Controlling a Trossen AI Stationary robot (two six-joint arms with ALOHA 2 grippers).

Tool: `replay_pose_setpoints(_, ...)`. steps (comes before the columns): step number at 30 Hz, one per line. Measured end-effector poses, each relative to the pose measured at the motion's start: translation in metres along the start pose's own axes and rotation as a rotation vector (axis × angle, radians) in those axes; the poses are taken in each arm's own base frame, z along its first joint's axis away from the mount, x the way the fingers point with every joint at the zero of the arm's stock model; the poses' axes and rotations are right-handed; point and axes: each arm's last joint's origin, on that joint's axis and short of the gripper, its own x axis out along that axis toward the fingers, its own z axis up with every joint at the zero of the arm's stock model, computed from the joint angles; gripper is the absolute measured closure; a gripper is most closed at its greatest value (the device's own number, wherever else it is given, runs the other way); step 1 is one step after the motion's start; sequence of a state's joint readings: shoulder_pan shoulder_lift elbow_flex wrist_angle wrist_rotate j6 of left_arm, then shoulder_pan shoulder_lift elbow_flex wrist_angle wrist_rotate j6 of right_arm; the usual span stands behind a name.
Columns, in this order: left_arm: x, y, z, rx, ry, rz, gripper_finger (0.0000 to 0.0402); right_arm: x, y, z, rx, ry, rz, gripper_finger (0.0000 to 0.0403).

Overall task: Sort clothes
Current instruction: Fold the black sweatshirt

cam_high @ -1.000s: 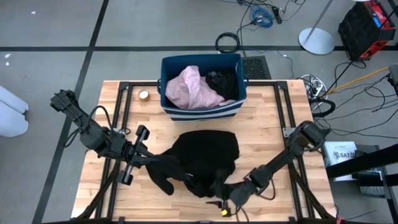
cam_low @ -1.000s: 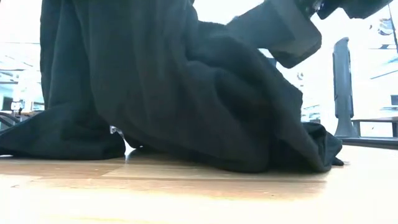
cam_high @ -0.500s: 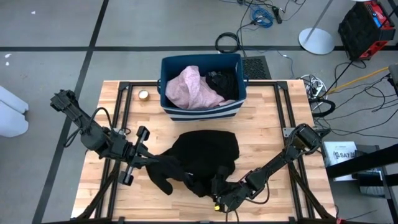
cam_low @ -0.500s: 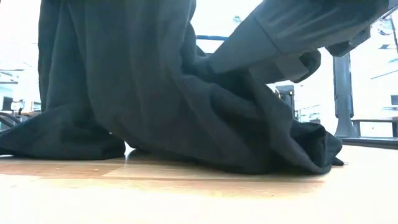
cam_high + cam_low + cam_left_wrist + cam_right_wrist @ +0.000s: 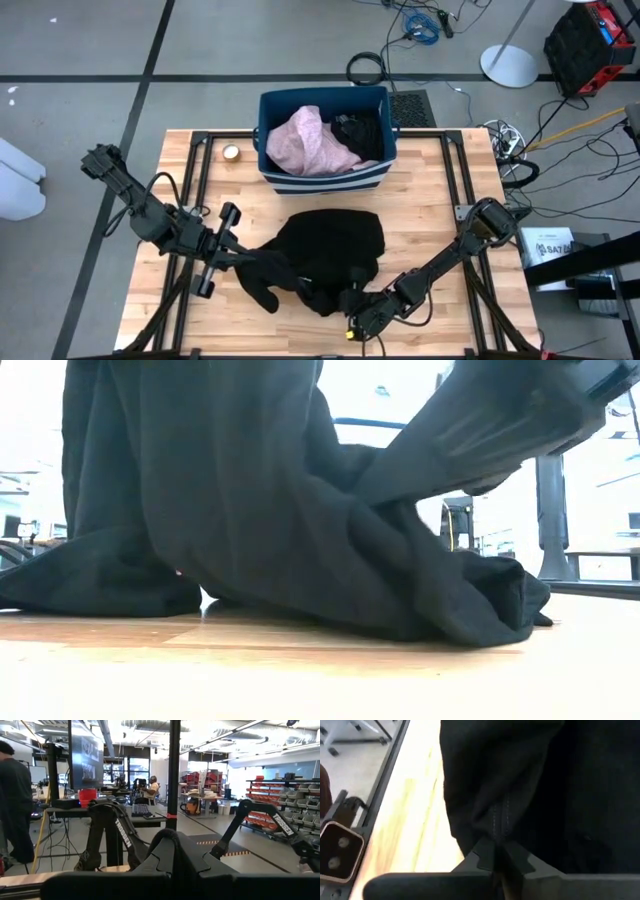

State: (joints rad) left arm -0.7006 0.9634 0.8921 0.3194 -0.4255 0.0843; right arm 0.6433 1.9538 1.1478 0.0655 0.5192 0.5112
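Note:
A big black garment [image 5: 330,250] lies bunched in the middle of the table. Its left part is raised off the table at my left gripper [image 5: 248,258], which is shut on it; in the low view this part hangs down like a curtain [image 5: 180,480]. My right gripper [image 5: 499,857] is shut on the garment's near edge [image 5: 350,298]. It slants down into the cloth [image 5: 480,430]. A pale pink garment [image 5: 312,142] and another black piece [image 5: 360,130] lie in the dark blue bin [image 5: 272,110] at the far middle of the table. My left gripper holds the black garment's left part [image 5: 262,262], coming at it about level from the table's left. Cloth drapes over the fingers [image 5: 175,855] and hides the place of contact. The held part is lifted and hangs down to the table, slack. My right gripper pinches a stitched fold at the garment's near edge [image 5: 501,822] between its two fingertips. The fingers slant down from the table's near right. The cloth around the hold rests bunched on the table [image 5: 500,600].
A small roll of tape [image 5: 232,153] lies left of the bin. Bare wood shows along the table's near edge [image 5: 300,670] and at its right side [image 5: 430,210]. People stand and sit at workbenches in the room beyond the table [image 5: 15,795].
My right gripper has tipped its fingers further down into the near edge of the black garment and has shut on a fold there. The cloth around it has been pressed in a little. My left gripper has kept still, its part of the garment still raised.

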Motion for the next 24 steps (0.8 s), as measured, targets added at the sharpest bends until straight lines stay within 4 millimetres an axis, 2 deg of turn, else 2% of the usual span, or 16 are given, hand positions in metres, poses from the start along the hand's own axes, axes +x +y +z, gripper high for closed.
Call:
replay_pose_setpoints(3,0.0,0.0,0.001,-0.003,-0.008,-0.002,0.0392,-0.015,-0.004,0.014,-0.059,0.024,-0.034,0.04)
replay_pose_setpoints(5,0.0,0.0,0.002,-0.007,-0.018,-0.002,0.0392,-0.033,-0.008,0.032,-0.1,0.028,-0.078,0.0401)
replay_pose_setpoints(11,0.0,0.0,0.004,-0.012,-0.037,0.0,0.0392,-0.11,-0.025,0.102,-0.234,-0.03,-0.256,0.0402)
replay_pose_setpoints(14,0.0,0.0,0.004,-0.008,-0.037,0.0,0.0392,-0.147,-0.037,0.13,-0.29,-0.09,-0.341,0.0402)
replay_pose_setpoints(20,-0.003,0.001,0.01,0.007,-0.086,-0.016,0.0392,-0.217,-0.065,0.168,-0.333,-0.234,-0.503,0.0402)
replay_pose_setpoints(24,-0.011,0.002,0.03,0.061,-0.152,-0.026,0.0392,-0.258,-0.085,0.184,-0.32,-0.323,-0.623,0.0403)
